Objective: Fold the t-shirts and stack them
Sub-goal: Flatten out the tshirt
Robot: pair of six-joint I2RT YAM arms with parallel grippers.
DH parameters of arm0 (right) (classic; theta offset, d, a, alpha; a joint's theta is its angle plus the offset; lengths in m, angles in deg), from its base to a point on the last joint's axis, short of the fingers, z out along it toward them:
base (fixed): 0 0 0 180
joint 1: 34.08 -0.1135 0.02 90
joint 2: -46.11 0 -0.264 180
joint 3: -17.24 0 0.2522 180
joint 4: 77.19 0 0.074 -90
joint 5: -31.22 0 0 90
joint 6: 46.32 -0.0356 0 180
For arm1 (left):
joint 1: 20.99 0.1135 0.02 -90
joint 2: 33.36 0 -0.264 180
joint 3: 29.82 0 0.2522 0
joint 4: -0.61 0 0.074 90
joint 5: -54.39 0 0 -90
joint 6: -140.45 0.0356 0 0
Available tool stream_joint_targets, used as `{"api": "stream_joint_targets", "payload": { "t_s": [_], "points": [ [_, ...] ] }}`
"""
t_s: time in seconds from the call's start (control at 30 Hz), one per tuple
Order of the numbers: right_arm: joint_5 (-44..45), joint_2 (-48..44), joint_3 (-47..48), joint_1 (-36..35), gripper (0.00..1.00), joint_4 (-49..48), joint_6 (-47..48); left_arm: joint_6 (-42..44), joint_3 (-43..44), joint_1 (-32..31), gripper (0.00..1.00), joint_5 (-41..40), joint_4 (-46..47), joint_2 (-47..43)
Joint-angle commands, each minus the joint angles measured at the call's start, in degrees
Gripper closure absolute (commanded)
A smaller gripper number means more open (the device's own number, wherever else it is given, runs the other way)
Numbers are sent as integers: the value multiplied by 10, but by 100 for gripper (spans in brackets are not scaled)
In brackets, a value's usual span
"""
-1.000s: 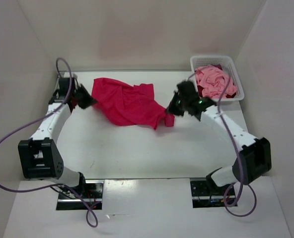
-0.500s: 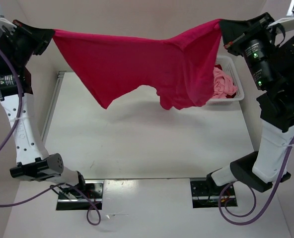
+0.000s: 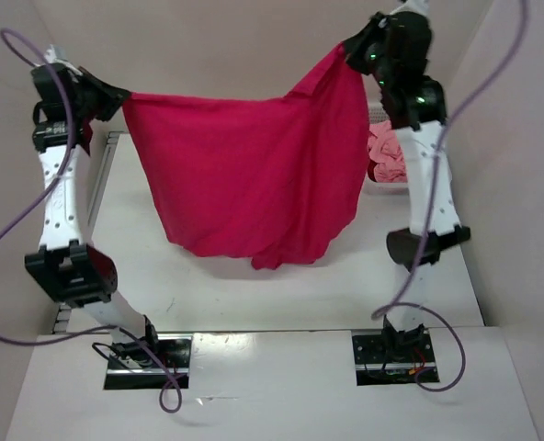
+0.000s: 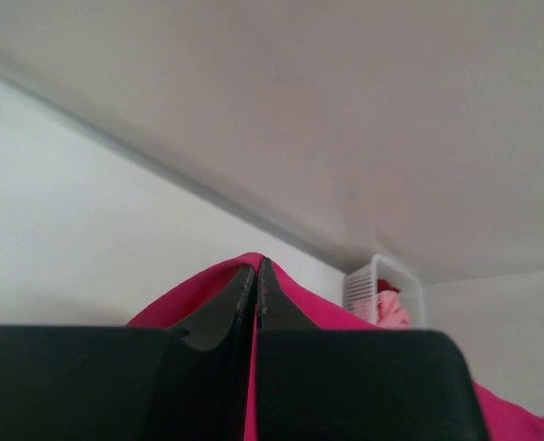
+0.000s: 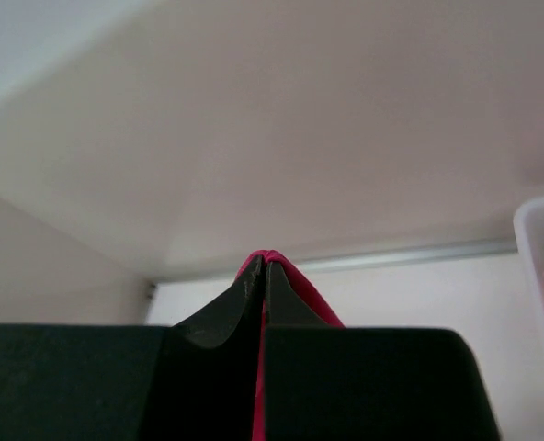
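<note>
1. Dumping the cloth in a heap is my main worry. The surface (image 3: 281, 303) lies below the shirt's sagging bottom edge, so I reckon an uneven lowering would let the low point land first and bunch up.
2. The magenta t-shirt (image 3: 254, 184) hangs in the air like a curtain, strung between both arms over the middle of the surface. Its long axis runs left to right along the held top edge, tilted up toward the right. The loose end points down. Can't tell collar from hem.
3. The white basket (image 4: 368, 280) sits at the far right with the light pink t-shirt (image 3: 387, 152) in it, close behind the right arm. A swing could snag it.
4. The left pincer (image 3: 116, 95) and the right pincer (image 3: 350, 50) are both pressed together, each pinching a top corner. Thin bites, so a tug could slip one.
</note>
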Motion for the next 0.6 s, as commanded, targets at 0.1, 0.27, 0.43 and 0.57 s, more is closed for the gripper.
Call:
{"api": "stream_joint_targets", "payload": {
  "t_s": [0.1, 0.27, 0.43, 0.57],
  "points": [
    [-55, 117, 64, 15, 99, -28, -8, 15, 40, -16, 100, -22, 34, 98],
    [-54, 90, 78, 31, 99, -85, -43, 10, 124, -16, 100, -11, 23, 112],
    [-43, 31, 99, 31, 98, -111, -53, -31, 149, 12, 100, 42, 51, 85],
    [-59, -8, 24, 31, 97, -111, -53, -17, 169, 19, 100, 29, 45, 66]
  ]
}}
